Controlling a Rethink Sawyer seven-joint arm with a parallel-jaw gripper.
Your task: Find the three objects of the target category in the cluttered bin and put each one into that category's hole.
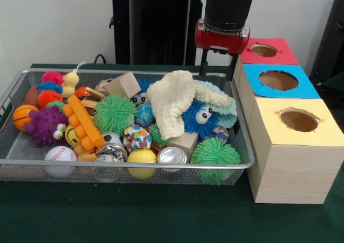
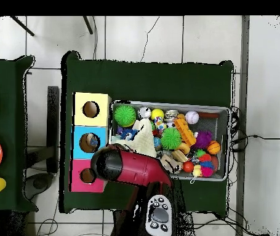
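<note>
So the gripper (image 1: 219, 71) is hovering at the wire bin's (image 1: 134, 165) back corner next to the blue-topped box (image 1: 279, 81), fingers apart with nothing in them. Looks like it's between picks, searching. Can't tell the target category; next it drops into the pile, where the cream cloth (image 1: 174, 100) half-covers the blue fuzzy ball (image 1: 200, 116).

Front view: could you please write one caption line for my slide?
Robot gripper hovers at the back corner of a wire bin of toys, beside three wooden boxes with red, blue and yellow tops.
</note>
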